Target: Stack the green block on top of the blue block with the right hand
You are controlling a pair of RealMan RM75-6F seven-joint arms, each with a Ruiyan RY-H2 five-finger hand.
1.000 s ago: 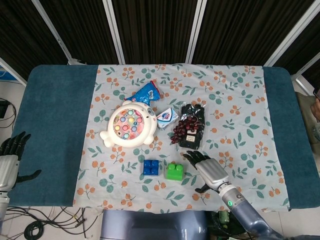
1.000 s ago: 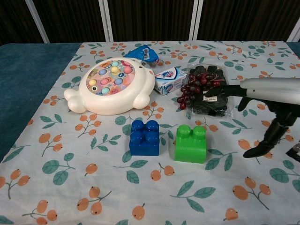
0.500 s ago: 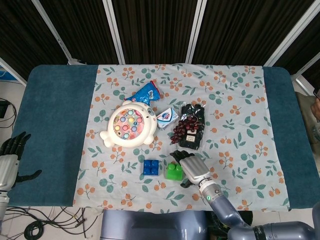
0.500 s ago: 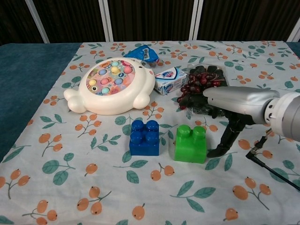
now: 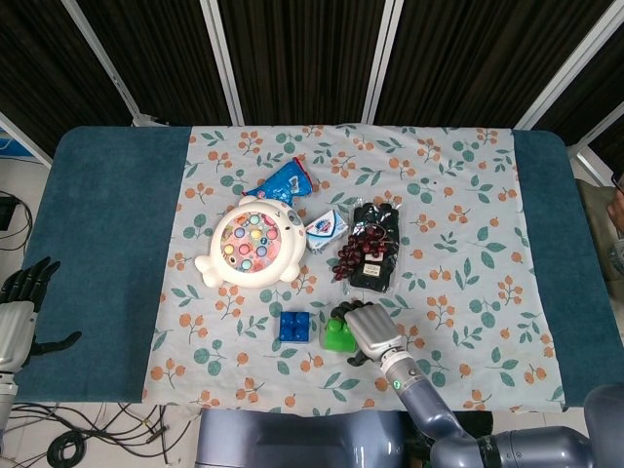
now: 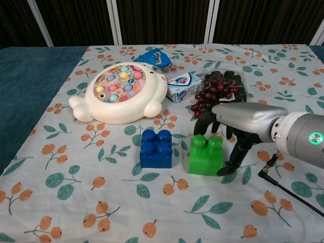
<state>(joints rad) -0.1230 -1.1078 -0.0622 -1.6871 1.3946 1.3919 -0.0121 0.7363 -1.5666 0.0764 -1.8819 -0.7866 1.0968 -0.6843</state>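
My right hand [image 6: 234, 132]: silver-grey shell over the back, black fingers [image 6: 204, 124] beneath. Wrist is a rounded grey cuff carrying a lit green indicator ring [image 6: 315, 137]; a thin black cable [image 6: 288, 190] trails off toward 4 o'clock. My left hand [image 5: 18, 304]: same build, pale grey back, black fingers, a grey forearm below it.

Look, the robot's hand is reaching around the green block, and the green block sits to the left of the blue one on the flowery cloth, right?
Not quite. The right hand does reach around the green block on the flowery cloth, but the chest view shows the green block to the right of the blue block, not the left.
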